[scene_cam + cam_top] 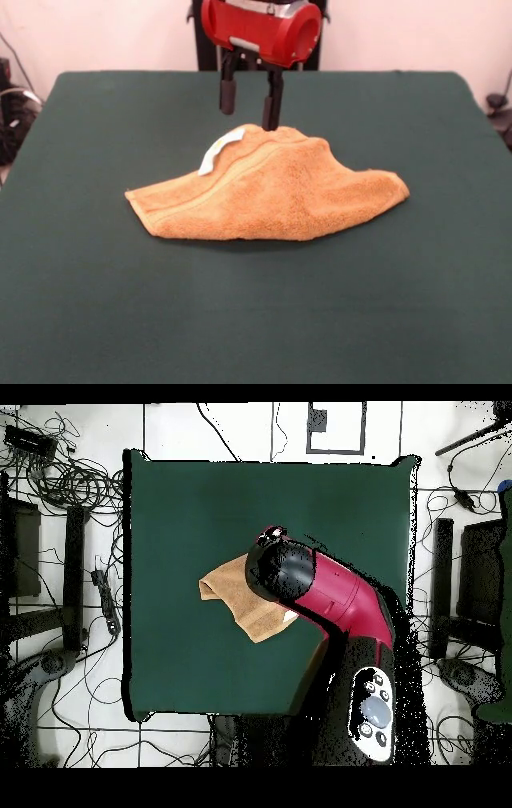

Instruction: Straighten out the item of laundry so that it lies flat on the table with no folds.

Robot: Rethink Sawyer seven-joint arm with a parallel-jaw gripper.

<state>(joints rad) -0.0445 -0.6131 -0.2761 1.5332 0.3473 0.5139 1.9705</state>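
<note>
The item of laundry (276, 196) is an orange-tan towel heaped in a folded hump at the middle of the green table (104, 304). In the front view its peak rises at the back, and a white tag (218, 153) hangs down the left slope. My gripper (250, 118) hovers at that peak, open. The finger on the right in that view reaches the towel's top, while the one on the left ends in the air above the tag. In the overhead view the red arm (335, 599) covers one side of the towel (235, 591) and hides the fingers.
Green cloth (190, 504) stretches wide on every side of the towel. Beyond the table's edges lie cables (70, 479) and dark equipment (75, 574) on the floor.
</note>
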